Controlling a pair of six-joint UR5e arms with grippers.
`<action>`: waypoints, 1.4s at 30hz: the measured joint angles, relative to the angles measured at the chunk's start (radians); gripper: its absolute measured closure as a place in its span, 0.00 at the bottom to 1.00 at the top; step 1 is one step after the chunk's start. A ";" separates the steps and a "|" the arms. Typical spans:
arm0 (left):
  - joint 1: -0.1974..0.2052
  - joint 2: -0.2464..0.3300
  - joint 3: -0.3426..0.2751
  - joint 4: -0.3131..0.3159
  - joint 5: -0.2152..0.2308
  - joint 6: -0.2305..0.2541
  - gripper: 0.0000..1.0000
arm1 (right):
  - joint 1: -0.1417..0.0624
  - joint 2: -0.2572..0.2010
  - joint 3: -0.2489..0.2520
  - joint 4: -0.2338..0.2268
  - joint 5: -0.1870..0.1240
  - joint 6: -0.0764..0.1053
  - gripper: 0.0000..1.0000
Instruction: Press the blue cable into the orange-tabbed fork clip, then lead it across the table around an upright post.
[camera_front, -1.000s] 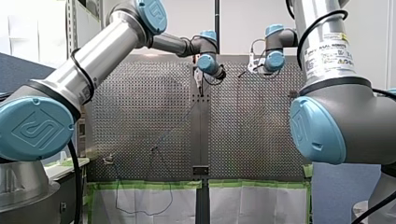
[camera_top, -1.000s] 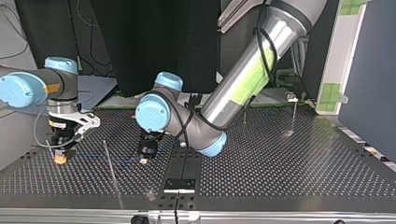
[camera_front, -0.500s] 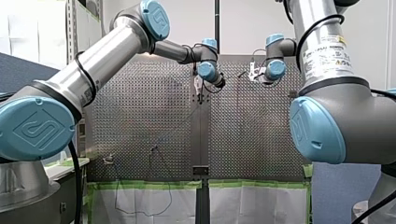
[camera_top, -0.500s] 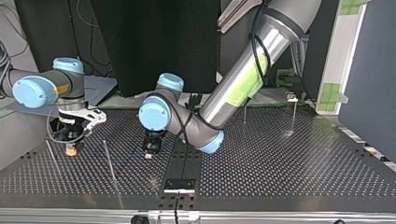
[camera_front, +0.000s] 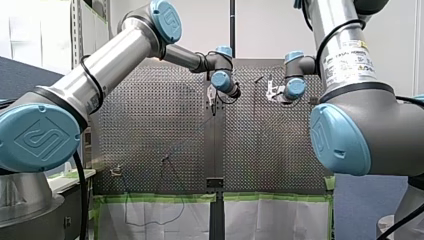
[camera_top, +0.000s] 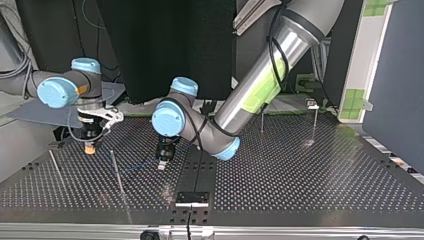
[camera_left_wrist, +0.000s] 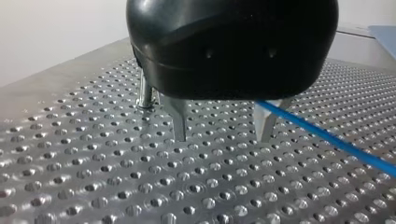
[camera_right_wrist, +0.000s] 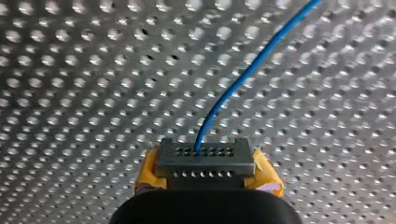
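Right claw (camera_right_wrist: 205, 159) is clamped on the dark connector at the blue cable's end, its yellow pads (camera_right_wrist: 148, 173) on either side of it. The cable leaves straight ahead of the fingertips and runs over the table (camera_top: 300, 180) toward my left claw (camera_left_wrist: 222, 135), whose metal fingers (camera_left_wrist: 180, 126) stand apart with the cable against one of them. In the top view an upright post (camera_top: 116, 170) stands between both claws, so rounding it likely falls to my right arm. No orange-tabbed clip can be made out.
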 joint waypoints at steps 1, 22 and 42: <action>0.000 0.000 0.000 0.000 -0.003 -0.008 0.21 | 0.001 0.004 0.005 -0.008 0.000 0.000 1.00; -0.001 0.000 -0.001 -0.006 -0.027 -0.030 0.10 | -0.016 0.154 0.095 -0.101 0.001 -0.007 1.00; -0.002 -0.001 -0.003 -0.041 -0.100 -0.037 0.10 | -0.040 0.293 0.097 -0.171 0.000 0.001 1.00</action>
